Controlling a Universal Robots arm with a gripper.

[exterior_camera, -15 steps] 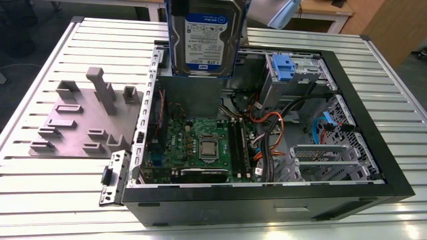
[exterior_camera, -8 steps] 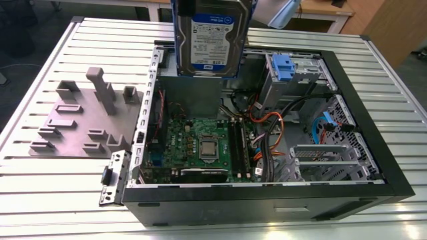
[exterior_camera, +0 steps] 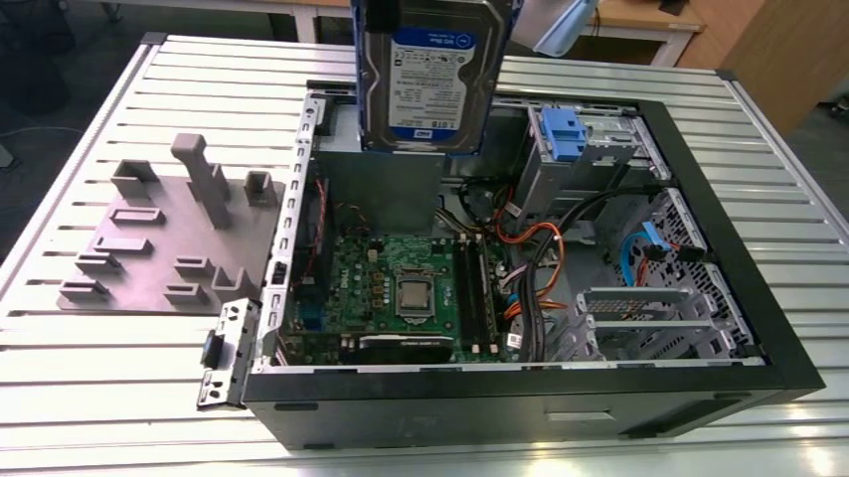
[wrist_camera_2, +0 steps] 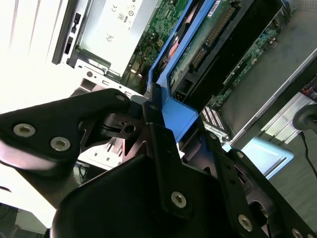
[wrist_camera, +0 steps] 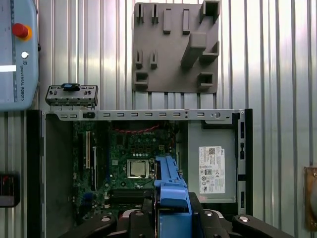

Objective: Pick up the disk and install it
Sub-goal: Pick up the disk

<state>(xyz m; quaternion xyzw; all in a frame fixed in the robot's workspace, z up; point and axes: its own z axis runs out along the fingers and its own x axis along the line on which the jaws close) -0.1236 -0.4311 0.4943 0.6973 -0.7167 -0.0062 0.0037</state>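
Black two-finger gripper [wrist_camera_2: 159, 116] pinching the flat silver disk [exterior_camera: 427, 84] by its blue plastic frame.
Disk hangs upright, label showing, above the open black computer case [exterior_camera: 743, 338]. Held by one edge only, it might swing or slip and strike the green motherboard [exterior_camera: 398, 288] or orange cables [exterior_camera: 528, 238].

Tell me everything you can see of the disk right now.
The disk is a flat, rectangular silver drive with a blue-and-white label facing the exterior view and a blue plastic frame along its edges. It hangs upright in the air above the open case, touching nothing inside. Its green circuit-board side shows in the second wrist view. The gripper is shut on it, with black fingers clamping the blue frame at one end.
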